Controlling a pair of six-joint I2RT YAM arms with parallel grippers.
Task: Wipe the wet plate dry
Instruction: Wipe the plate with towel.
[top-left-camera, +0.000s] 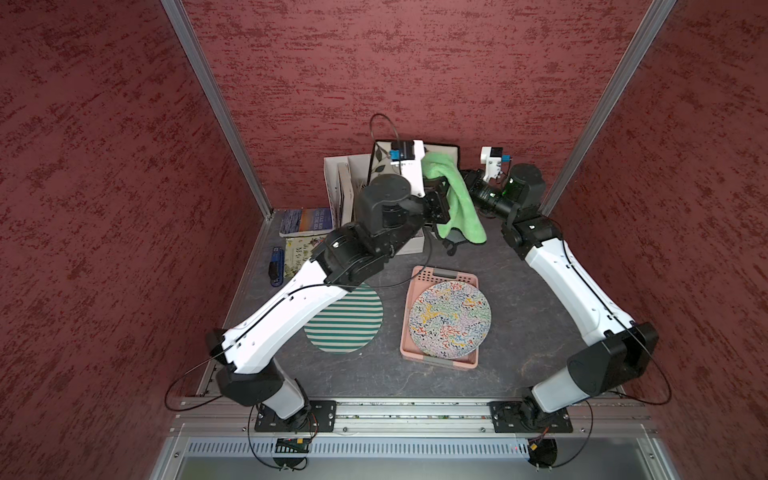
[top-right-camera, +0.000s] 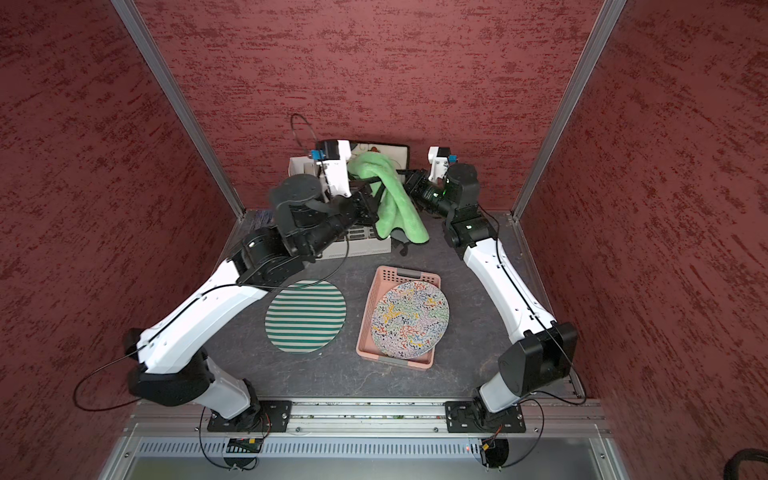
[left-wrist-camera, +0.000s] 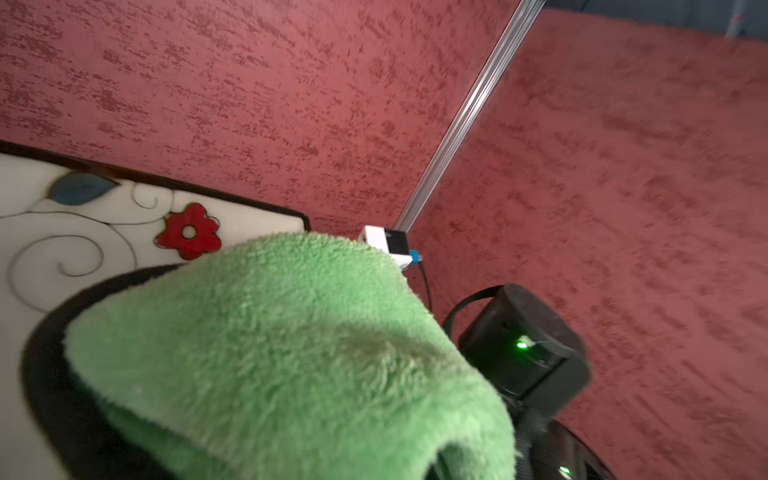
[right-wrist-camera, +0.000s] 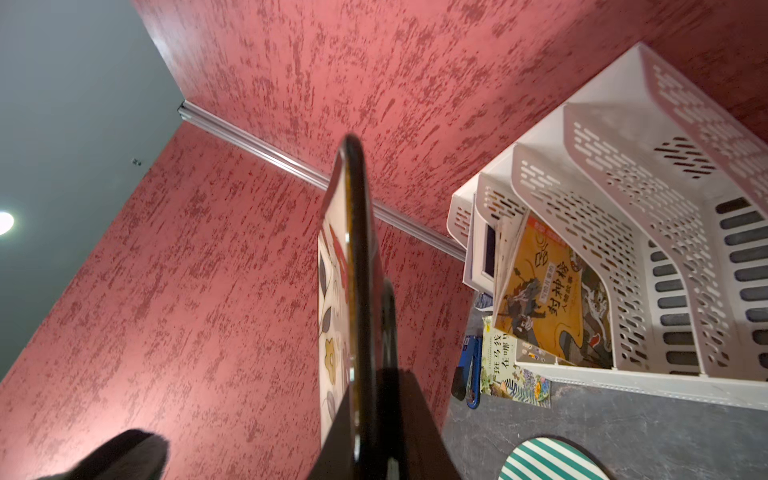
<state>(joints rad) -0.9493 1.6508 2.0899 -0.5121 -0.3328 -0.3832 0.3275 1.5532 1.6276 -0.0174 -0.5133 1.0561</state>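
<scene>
The plate (top-left-camera: 448, 149) (top-right-camera: 392, 150) is square and white with a black rim and a red flower (left-wrist-camera: 189, 237). It is held upright on edge near the back wall. My right gripper (top-left-camera: 467, 179) (top-right-camera: 409, 179) (right-wrist-camera: 365, 436) is shut on its rim, which shows edge-on in the right wrist view (right-wrist-camera: 357, 249). A green cloth (top-left-camera: 457, 203) (top-right-camera: 395, 203) (left-wrist-camera: 291, 353) drapes over my left gripper (top-left-camera: 436, 201) (top-right-camera: 365, 199), which is shut on it and hidden beneath it. The cloth is held off the plate's face.
A striped green-and-white round plate (top-left-camera: 345, 320) lies on the table under the left arm. A colourful patterned plate (top-left-camera: 449, 320) rests in a pink tray (top-left-camera: 440, 362). At the back left are a white file rack (top-left-camera: 340, 183), books (top-left-camera: 305, 220) and a blue stapler (top-left-camera: 276, 266).
</scene>
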